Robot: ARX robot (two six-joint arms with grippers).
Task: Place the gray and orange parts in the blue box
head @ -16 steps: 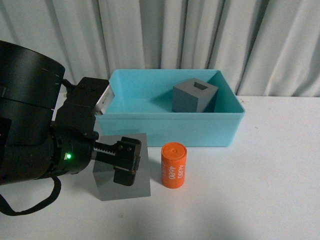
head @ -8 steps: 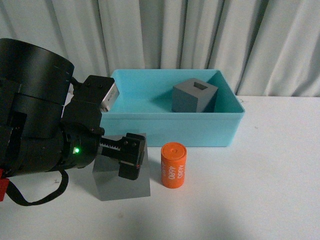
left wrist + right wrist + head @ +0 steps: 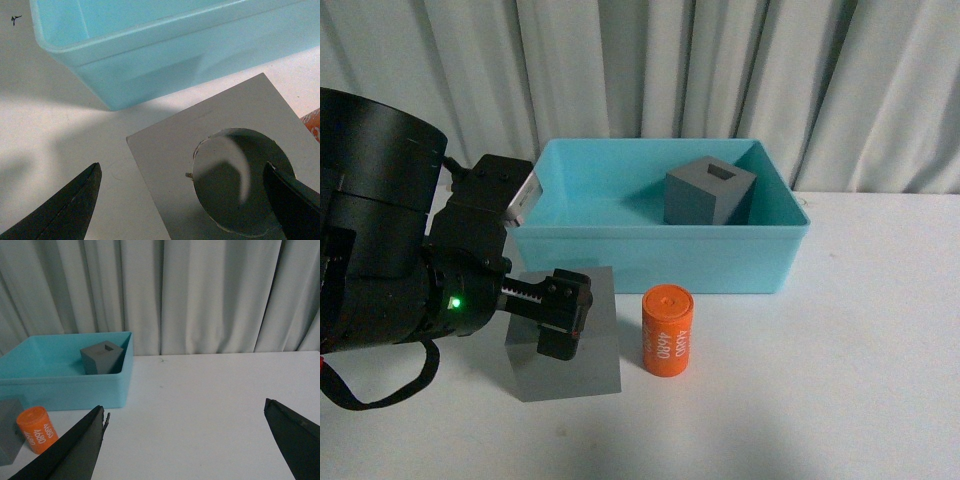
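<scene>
- Front view: the blue box (image 3: 660,258) sits on the white worktop (image 3: 860,360) before a pale curtain (image 3: 650,70), its long side running left to right.
- Inside it, toward the right, a gray cube with a rectangular recess (image 3: 710,193) leans tilted, the recess facing up.
- In front of the box, on the worktop, stands the second gray cube (image 3: 588,365). Just to its right, apart from it, is the orange cylinder (image 3: 666,331).
- The cylinder is upright, its long axis vertical, with "4680" printed in white along its height.
- The bulky black left arm (image 3: 380,250) fills the left side, and the left tool (image 3: 560,330) hangs over the near cube, hiding part of its top.
- Left wrist view: the cube's round recess (image 3: 242,180) opens upward. The left tool (image 3: 180,210) is spread, with one finger (image 3: 65,210) over bare worktop and the other (image 3: 295,205) at the recess edge. The box wall (image 3: 165,65) lies just beyond.
- Right wrist view: the right tool (image 3: 180,450) is spread over bare worktop, well apart from the parts, with nothing between its fingers. The box, the tilted cube and the cylinder (image 3: 35,430) show far off to one side.
</scene>
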